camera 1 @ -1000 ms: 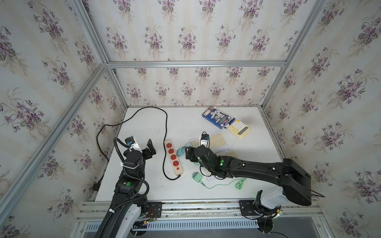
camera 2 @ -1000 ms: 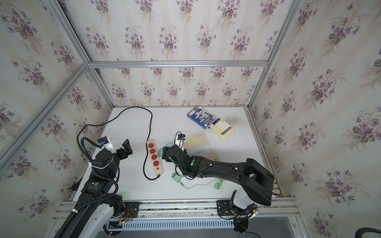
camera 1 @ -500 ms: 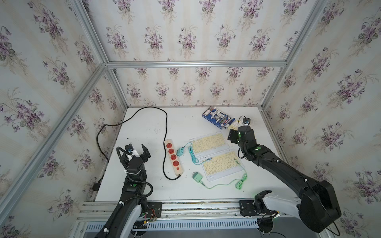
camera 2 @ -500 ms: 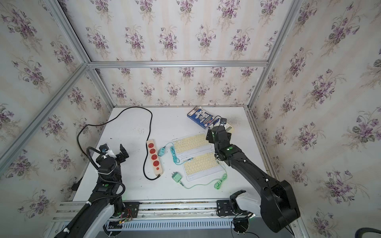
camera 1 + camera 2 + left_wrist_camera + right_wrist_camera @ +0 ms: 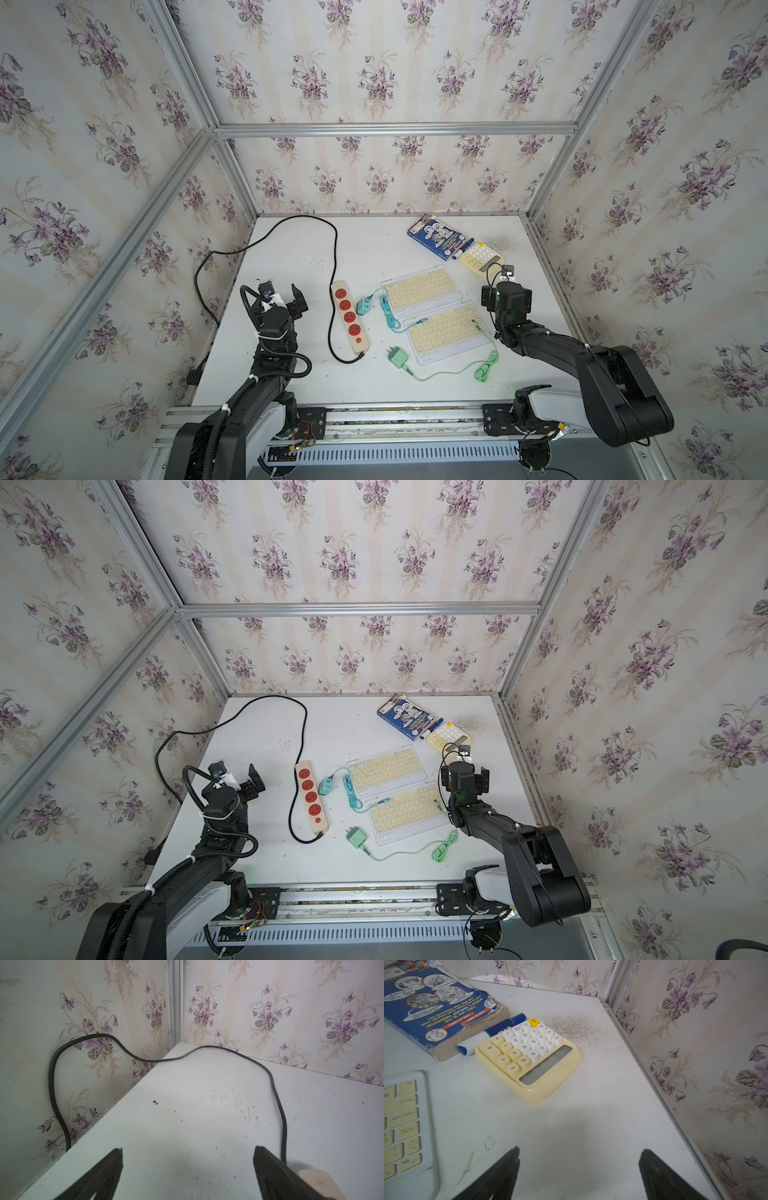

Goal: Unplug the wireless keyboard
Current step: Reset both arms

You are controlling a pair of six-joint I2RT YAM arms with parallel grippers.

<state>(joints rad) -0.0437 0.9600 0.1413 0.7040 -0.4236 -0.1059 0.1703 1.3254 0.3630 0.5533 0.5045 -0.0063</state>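
I read the right gripper (image 5: 579,1153) as open and empty above the counter (image 5: 571,1115). The far keyboard (image 5: 420,286) and near keyboard (image 5: 446,332) lie just to its left. A green cable (image 5: 449,372) reaches the near one. The left gripper (image 5: 188,1153) is open, well apart from both.

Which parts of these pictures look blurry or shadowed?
Right wrist view: the right fingers are dark and soft-edged, the calculator sharp, a faint shadow on the table between them. Left wrist view: the left fingers are likewise blurred close up. Both top views: evenly lit, no harsh glare.
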